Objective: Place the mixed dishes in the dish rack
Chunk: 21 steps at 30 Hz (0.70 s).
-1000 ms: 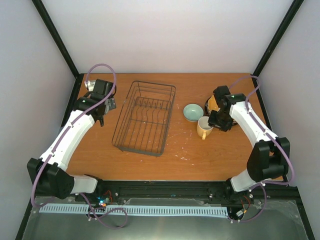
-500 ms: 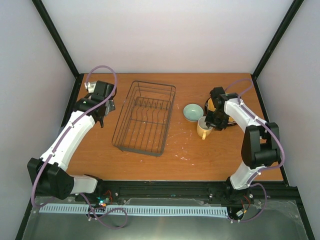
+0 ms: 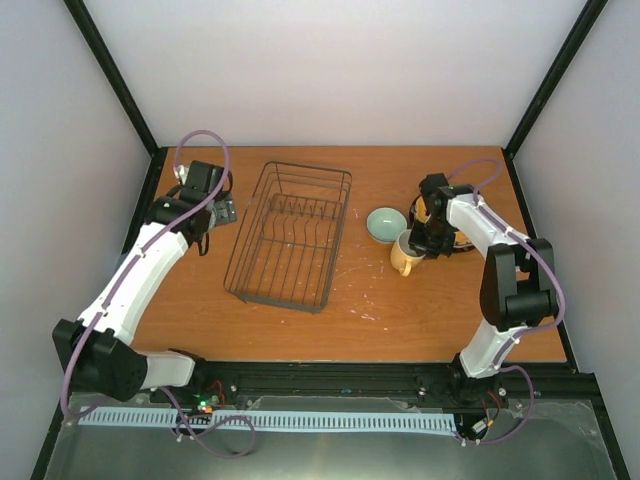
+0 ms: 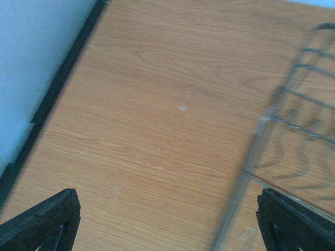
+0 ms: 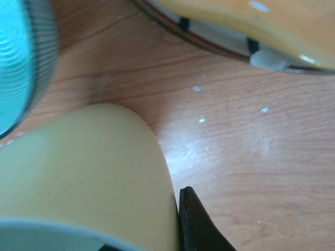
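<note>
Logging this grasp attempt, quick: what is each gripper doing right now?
The left gripper is open, holding nothing.
The right gripper is closed on the yellow mug.

Legible text: none in any view.
Yellow mug (image 3: 406,258): plain, no lettering readable.
Bowl (image 3: 386,224): no mark readable.
Dish rack (image 3: 310,167): bare wire, no tag readable.
Table (image 3: 380,295): no label or number readable.
</note>
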Each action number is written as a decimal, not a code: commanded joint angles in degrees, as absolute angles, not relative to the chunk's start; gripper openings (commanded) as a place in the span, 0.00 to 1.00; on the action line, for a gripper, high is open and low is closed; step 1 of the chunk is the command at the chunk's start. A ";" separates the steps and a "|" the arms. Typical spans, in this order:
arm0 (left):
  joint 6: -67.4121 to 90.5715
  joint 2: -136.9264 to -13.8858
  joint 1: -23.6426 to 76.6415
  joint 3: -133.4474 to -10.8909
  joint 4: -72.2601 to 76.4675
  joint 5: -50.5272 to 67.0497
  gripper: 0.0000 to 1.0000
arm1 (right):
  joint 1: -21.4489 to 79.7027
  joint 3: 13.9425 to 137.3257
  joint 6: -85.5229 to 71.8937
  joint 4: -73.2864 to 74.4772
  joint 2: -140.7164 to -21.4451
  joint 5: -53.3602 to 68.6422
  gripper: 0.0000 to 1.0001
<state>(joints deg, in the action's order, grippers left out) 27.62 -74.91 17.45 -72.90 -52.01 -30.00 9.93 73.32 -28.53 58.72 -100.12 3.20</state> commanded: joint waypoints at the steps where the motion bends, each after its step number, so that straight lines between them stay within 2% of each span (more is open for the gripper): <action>1: 29.45 -69.61 17.75 -77.88 -49.76 -10.59 0.92 | 9.84 80.65 -27.11 62.02 -89.73 11.76 0.03; 3: 32.27 -67.51 17.75 -78.55 -46.57 1.31 0.89 | 9.84 84.46 -26.30 59.78 -84.46 19.13 0.03; 5: 36.68 -66.01 17.75 -77.63 -41.10 14.50 0.88 | 9.84 84.17 -27.96 50.53 -78.10 29.10 0.03; 9: 49.01 -63.28 18.11 -70.01 -27.46 33.47 0.85 | 9.89 71.27 -45.04 15.55 -69.82 44.71 0.03; 11: 54.08 -60.71 18.51 -65.88 -22.10 35.87 0.85 | 10.27 60.81 -57.35 -7.81 -68.10 46.67 0.03; 14: 58.67 -56.47 18.62 -59.86 -15.38 36.99 0.86 | 12.00 54.21 -69.18 -31.88 -70.80 46.63 0.03; 18: 65.64 -55.81 18.97 -54.43 -3.74 41.56 0.85 | 18.32 51.56 -79.72 -53.18 -78.01 45.34 0.03; 21: 67.17 -55.70 19.66 -52.98 0.20 41.35 0.76 | 22.42 51.88 -82.23 -60.80 -81.56 42.50 0.03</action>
